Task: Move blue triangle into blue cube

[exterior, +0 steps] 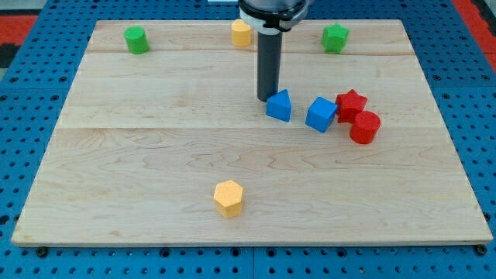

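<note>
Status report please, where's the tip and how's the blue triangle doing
My tip at blue triangle's left edge. Blue cube just right of it, small gap between. Nothing in that gap; red star sits behind the cube.

Robotics lab bench, blue perforated mounting plate (39, 155), pale wooden board (155, 155) laid on top, small coloured test blocks

single camera view only. it looks from the 6 o'clock edge of the wooden board (155, 194) toward 12 o'clock, angled steeply downward from above. range is moderate: the whole board fits the frame, with blue pegboard (31, 155) bordering it. the arm's upper part is cropped at 12 o'clock.
</note>
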Motion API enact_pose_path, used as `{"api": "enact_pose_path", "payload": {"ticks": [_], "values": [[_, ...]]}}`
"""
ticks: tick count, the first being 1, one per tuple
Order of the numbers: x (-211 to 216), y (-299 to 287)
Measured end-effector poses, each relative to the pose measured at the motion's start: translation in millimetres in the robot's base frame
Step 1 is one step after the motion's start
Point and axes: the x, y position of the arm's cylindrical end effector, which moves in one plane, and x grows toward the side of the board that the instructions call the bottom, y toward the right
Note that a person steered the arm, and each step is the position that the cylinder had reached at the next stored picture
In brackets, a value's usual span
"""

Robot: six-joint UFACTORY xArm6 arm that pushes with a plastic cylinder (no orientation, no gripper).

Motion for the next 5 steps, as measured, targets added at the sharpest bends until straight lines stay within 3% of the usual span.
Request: {"api": "enact_pose_path", "payload": {"ticks": [1,2,4,5], "values": [[8.4,1.7],[9.6,38.5],[6.0,-10.1],[1.8,-3.3]]}}
